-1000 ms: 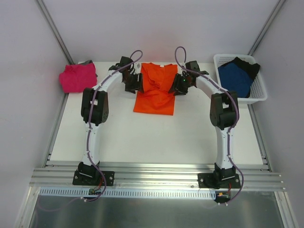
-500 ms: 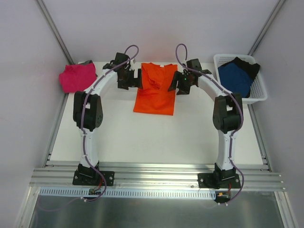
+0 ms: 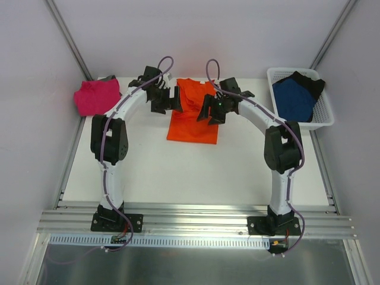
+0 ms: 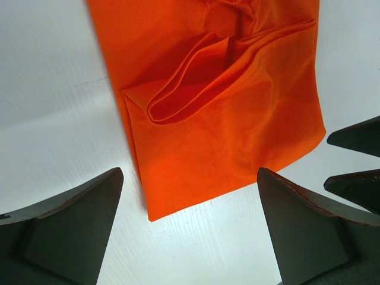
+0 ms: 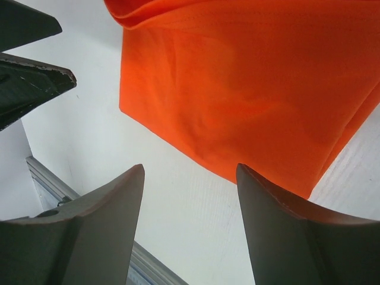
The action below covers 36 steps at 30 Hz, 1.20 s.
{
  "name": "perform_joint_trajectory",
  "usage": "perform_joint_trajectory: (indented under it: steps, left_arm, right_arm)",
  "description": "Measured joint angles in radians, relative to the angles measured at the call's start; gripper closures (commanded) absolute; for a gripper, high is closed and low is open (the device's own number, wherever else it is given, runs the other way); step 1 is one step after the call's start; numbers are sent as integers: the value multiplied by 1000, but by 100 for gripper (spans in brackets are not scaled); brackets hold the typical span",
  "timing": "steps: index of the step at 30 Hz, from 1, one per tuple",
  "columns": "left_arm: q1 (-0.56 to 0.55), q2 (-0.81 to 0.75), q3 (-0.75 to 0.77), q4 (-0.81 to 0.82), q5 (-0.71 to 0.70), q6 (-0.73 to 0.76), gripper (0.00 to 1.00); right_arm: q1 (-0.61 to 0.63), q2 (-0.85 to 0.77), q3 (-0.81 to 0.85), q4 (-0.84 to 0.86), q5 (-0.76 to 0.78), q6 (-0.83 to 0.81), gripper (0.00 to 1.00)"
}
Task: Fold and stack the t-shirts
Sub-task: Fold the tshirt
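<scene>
A: Where is the orange t-shirt [image 3: 191,123]?
B: Left of the basket [image 3: 325,113], flat, partly folded.
A: And the left gripper [image 3: 176,100] and the right gripper [image 3: 205,110]?
B: Also left of the basket, both released, grasping nothing.

White table [image 3: 178,172] fills the middle of the enclosure. White plastic mesh basket [image 3: 324,110] sits at the far right corner, against the table's right edge. Aluminium rail [image 3: 196,219] runs along the near edge, left to right. A slotted white strip [image 3: 178,241] lies just nearer, then a shiny metal sheet [image 3: 196,267]. Pale back wall [image 3: 196,35] stands on the far side.
</scene>
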Motion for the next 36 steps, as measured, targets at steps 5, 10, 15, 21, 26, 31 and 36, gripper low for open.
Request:
perform_joint_trajectory:
  steps: [5,10,15,21,26,31,36]
  left_arm:
    - [0,80,26,-1,48,-12,5]
    - [0,144,70,-1,84,-27,5]
    - [-2,181,109,3,106,-35,5]
    - [-7,201,140,3,124,-51,5]
    - [-7,223,167,11,131,-59,5]
    - [-7,274,226,24,132,-72,5]
    - [-7,342,307,34,130,-79,5]
  right_arm:
    - [1,52,-1,0,-2,3,33]
    - [-3,92,-6,-3,-3,5,33]
    - [-4,124,-6,-3,-4,10,33]
    - [-4,154,-6,-4,-5,12,33]
    - [-4,154,-6,-3,-6,11,33]
    - [-3,154,-6,-3,-6,11,33]
    - [-2,154,-6,-3,-6,10,33]
